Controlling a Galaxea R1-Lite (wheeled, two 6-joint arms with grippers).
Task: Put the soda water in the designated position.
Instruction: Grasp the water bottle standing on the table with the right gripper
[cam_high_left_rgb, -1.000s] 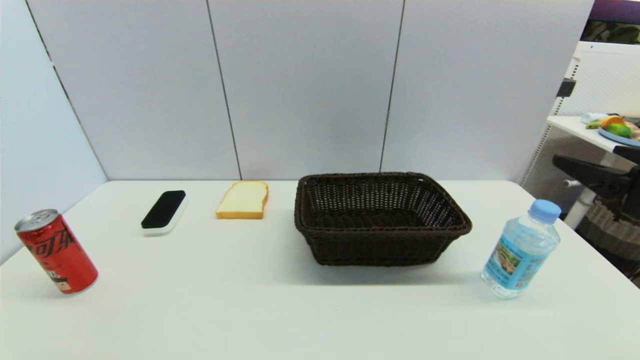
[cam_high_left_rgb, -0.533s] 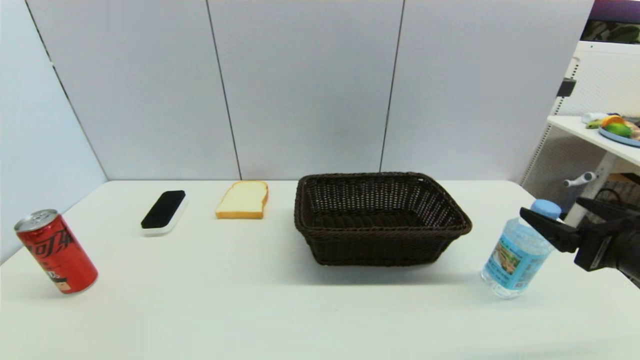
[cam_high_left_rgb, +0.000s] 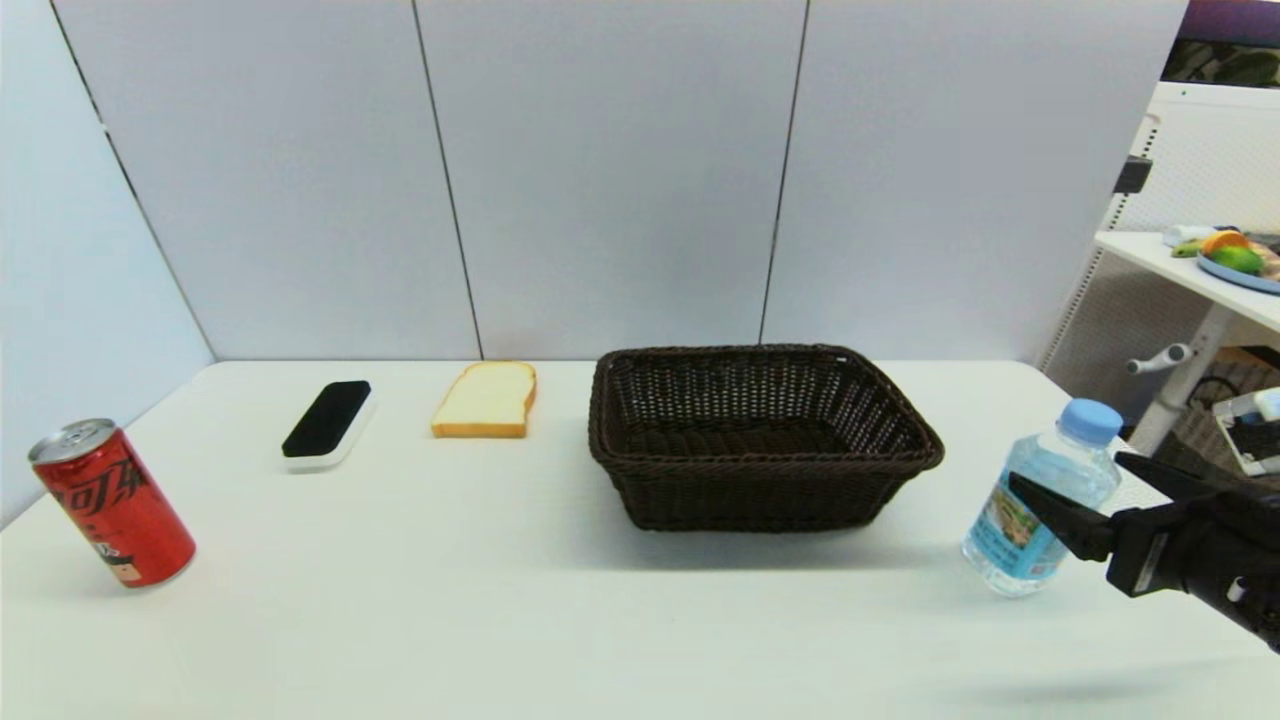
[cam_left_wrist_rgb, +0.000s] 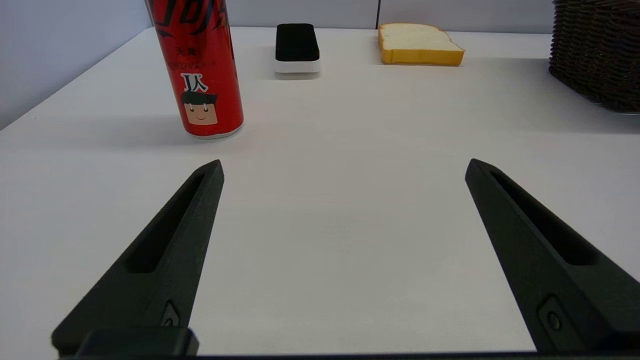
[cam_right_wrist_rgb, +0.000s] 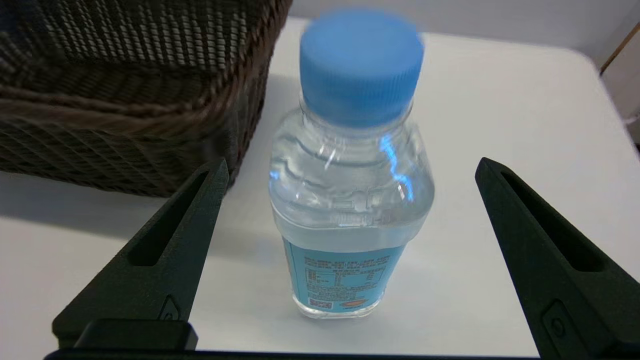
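Clear plastic soda water bottle (cam_right_wrist_rgb: 350, 200) stands upright beside the dark wicker basket (cam_high_left_rgb: 760, 440); the spread right gripper (cam_right_wrist_rgb: 350, 167) flanks it untouched. Probably light, smooth, slightly yielding: grasp the labelled midbody.

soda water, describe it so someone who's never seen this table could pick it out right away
Find the brown basket in the middle of the white table; the soda water stands upright just to its right, near the table's edge, between the open fingers of the right pincer. It is the only clear bottle, with a light blue cap and blue label, unlike the red can far left.
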